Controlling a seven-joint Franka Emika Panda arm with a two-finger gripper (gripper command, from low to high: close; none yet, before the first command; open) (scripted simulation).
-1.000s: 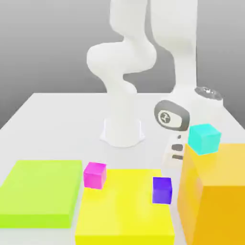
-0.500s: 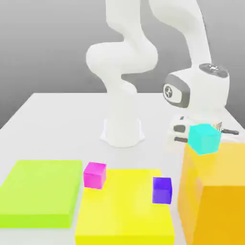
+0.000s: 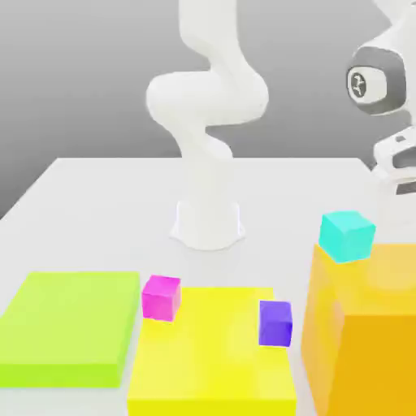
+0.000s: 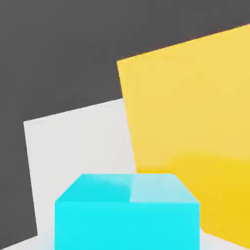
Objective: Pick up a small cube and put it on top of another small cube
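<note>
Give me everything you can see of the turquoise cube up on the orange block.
The turquoise cube is small, plain and evenly coloured, with a matte, unmarked surface and sharp edges; its top face reads lighter than its two visible sides. It sits upright and flat on top of the orange block, near that block's back corner on the exterior view's left, turned slightly so that one vertical edge faces the camera. It touches the block alone; the arm is above it and apart from it.

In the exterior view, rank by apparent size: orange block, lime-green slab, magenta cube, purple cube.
1. Orange block, though nearest the camera and cut off by the frame edge.
2. Lime-green slab.
3. Magenta cube and purple cube: look alike, so unranked.
</note>
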